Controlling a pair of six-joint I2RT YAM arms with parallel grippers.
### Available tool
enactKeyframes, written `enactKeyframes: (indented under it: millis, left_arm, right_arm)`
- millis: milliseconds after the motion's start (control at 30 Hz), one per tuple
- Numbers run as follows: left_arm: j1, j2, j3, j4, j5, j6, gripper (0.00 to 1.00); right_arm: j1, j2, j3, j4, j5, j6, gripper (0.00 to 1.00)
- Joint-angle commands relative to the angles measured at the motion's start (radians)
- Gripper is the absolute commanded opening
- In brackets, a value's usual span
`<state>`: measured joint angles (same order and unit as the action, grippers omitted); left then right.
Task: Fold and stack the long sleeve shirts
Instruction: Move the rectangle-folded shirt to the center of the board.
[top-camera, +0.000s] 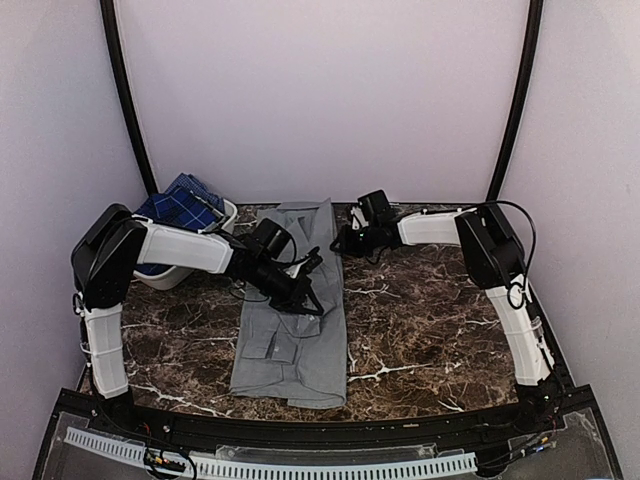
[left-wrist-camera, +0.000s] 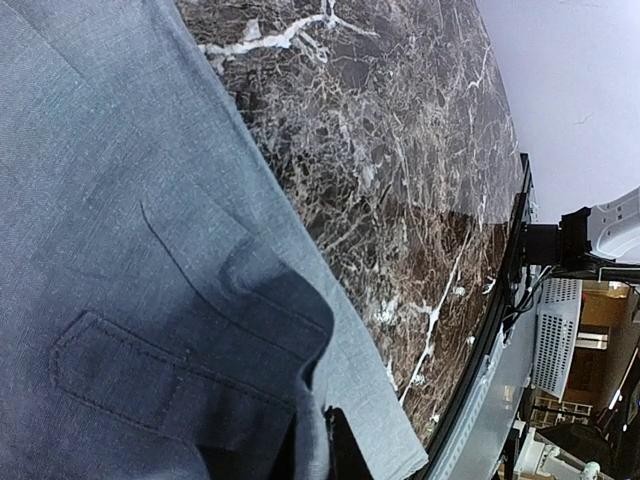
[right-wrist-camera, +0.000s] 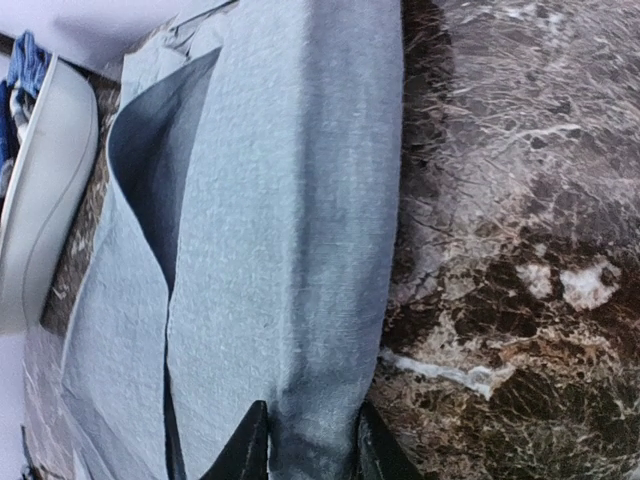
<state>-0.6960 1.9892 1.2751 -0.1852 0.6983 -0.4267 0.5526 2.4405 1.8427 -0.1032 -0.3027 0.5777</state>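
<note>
The plain grey shirt (top-camera: 295, 340) lies in a long narrow strip down the middle of the marble table (top-camera: 430, 320). It fills about half of the left wrist view (left-wrist-camera: 120, 250) and shows in the right wrist view (right-wrist-camera: 290, 200). My left gripper (top-camera: 305, 292) sits over its middle, shut on a raised fold of the cloth (left-wrist-camera: 320, 450). My right gripper (top-camera: 342, 240) is at the shirt's far right edge, and its fingers (right-wrist-camera: 310, 455) are closing on the grey cloth. The dark blue plaid shirt (top-camera: 180, 205) lies bunched in the white basket (top-camera: 225, 215) at the back left.
The basket's rim (right-wrist-camera: 50, 180) stands close to the left of the grey shirt's far end. Bare marble lies to the right of the shirt (right-wrist-camera: 500, 250). The table's near edge has a black rail (left-wrist-camera: 500, 330).
</note>
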Motion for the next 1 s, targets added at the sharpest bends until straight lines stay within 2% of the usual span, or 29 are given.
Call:
enactKeyframes:
  millis: [0,100,333,667,733,833,867,967]
  left_arm:
    - [-0.013,0.000,0.000,-0.034,-0.016,0.006,0.00]
    - [-0.024,-0.001,0.004,-0.052,-0.015,0.010,0.00]
    - [-0.069,-0.012,0.016,-0.077,-0.011,-0.001,0.00]
    - [-0.176,-0.035,0.018,-0.088,-0.044,-0.057,0.00]
    - [-0.196,-0.039,0.030,-0.095,-0.068,-0.062,0.03]
    - [-0.204,-0.051,0.048,-0.089,-0.099,-0.078,0.13]
    - [-0.204,-0.055,0.058,-0.084,-0.117,-0.083,0.14]
    - [-0.204,-0.074,0.093,-0.094,-0.168,-0.085,0.14]
  right_arm:
    - [0.002,0.031,0.007,0.008,-0.015,0.027,0.14]
    - [0.001,0.013,-0.022,0.007,-0.004,0.026,0.00]
    - [0.000,-0.103,-0.162,-0.017,0.050,0.004,0.00]
    - [-0.003,-0.379,-0.579,0.051,0.072,-0.001,0.00]
    - [-0.004,-0.428,-0.657,0.063,0.078,-0.003,0.00]
    - [-0.005,-0.480,-0.699,0.051,0.092,-0.010,0.00]
    - [-0.005,-0.495,-0.706,0.043,0.097,-0.013,0.01]
    - [-0.006,-0.544,-0.710,0.014,0.125,-0.021,0.15]
